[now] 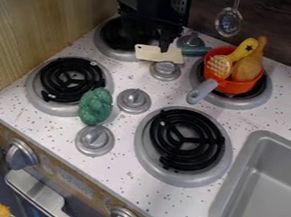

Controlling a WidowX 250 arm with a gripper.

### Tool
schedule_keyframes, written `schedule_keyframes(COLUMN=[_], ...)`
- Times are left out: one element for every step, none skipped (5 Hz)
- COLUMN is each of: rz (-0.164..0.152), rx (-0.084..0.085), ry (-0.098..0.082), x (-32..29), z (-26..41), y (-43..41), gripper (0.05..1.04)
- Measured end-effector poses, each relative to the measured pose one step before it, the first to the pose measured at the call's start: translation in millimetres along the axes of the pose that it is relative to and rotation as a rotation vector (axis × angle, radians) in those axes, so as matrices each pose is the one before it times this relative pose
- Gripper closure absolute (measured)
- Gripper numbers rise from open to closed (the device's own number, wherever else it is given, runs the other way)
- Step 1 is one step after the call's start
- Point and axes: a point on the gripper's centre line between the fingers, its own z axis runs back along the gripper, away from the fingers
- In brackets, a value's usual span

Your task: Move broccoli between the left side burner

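your pincer (164, 45): grip and opening couldn't be told, tbh | broccoli (95, 106): lay camera-side, view-left of it — long axis ran roughly toward the camera

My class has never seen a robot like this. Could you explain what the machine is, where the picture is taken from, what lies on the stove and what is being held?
The black machine at the top is a robot arm. At its end is a gripper, its version of a hand. The one picture comes from a fixed camera looking down at a slant on a toy kitchen.

The broccoli lies over the right edge of the front left burner. An orange pot sits on the back right burner with a yellow utensil and a tan toy in it. To the right is a sink.

The gripper is at a knife near the back left burner; I cannot tell whether it holds it. It is not holding the broccoli.
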Motion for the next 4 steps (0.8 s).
schedule_keyframes(rz=[0.0044,0.0561,0.0326,0.0413], rx=[-0.0026,0.0159,0.0287,0.0323], ry=[0.0443,0.0338,0.0239,0.0454], x=[-11.31,-22.46,-9.7,-15.71], z=[-12.27,-1.46,14.77,13.61], y=[-1.56,1.39,5.35,4.18], gripper=[0.083,0.083,0.083,0.083])
